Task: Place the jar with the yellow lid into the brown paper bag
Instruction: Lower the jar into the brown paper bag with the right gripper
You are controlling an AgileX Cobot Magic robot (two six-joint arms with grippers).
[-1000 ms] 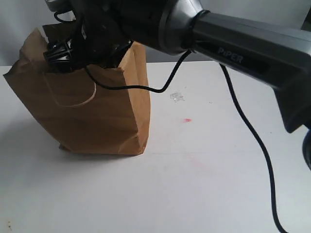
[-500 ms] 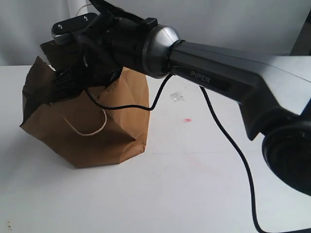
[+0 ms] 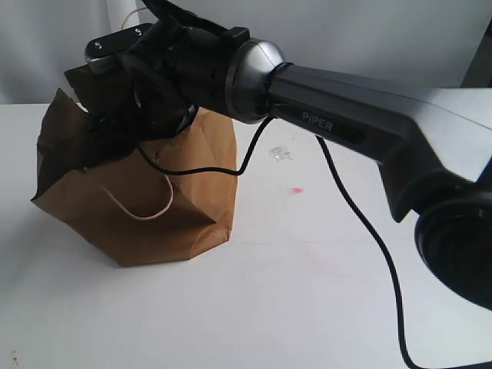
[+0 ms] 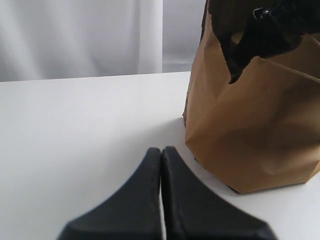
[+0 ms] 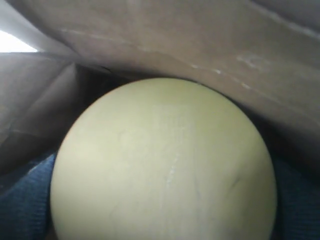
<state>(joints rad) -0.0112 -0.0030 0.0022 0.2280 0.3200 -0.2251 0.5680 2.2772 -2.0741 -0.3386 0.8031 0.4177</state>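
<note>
The white table (image 3: 307, 307) fills the lower half of the exterior view. The right arm (image 3: 346, 115) runs from the right edge up to the upper left of the frame. There the right gripper (image 3: 108, 127) is sunk into the mouth of the brown paper bag (image 3: 154, 207). The bag stands at centre left, crumpled and leaning, with a pale cord handle (image 3: 146, 211) on its front. A black cable (image 3: 369, 231) hangs from the arm down to the bottom right.

The yellow-lidded jar (image 5: 165, 160) is inside the bag. Its lid fills most of the right wrist view, with brown paper walls around it. I cannot tell whether the right pincer grips it or has let go.

The left gripper (image 4: 161, 152) is clenched on nothing, its fingers pressed together, well above the table near the bag. A small clear scrap (image 3: 279, 154) and a red mark (image 3: 296, 190) lie at the frame's centre.
</note>
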